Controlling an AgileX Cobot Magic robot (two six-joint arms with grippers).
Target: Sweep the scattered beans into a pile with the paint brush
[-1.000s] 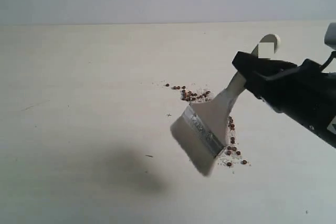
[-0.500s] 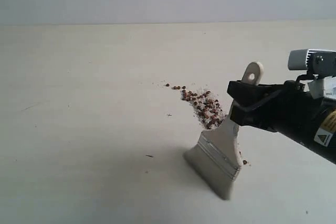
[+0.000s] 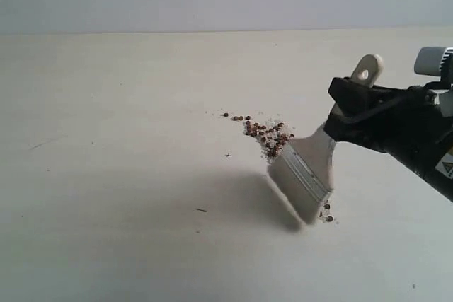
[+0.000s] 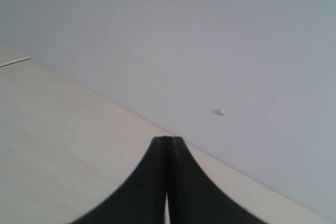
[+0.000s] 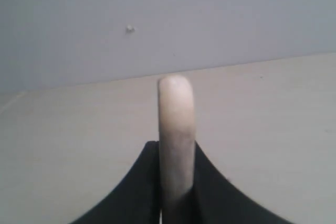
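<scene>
right gripper is closed narrowly on the pale handle of the paint brush, and the handle's holed end pokes up past the jaws. the brush slants down and to the left. its bristle tips are blurred, so whether they touch the table cannot be told. the beans lie mid-table in a loose band running from far left to near right, and the band runs on behind the brush. a few beans at the band's near end show just right of the bristle tips. left gripper shows only in its own wrist view, with jaws pressed together and nothing between them.

the step in hand looks like the sweeping itself, partly done: most beans are bunched, but the band is not yet a pile. the next move likely calls for setting the bristles down on the right of the near-end beans and drawing them left and far into the rest of the band. the thin far-left tail then needs pushing inward.
</scene>
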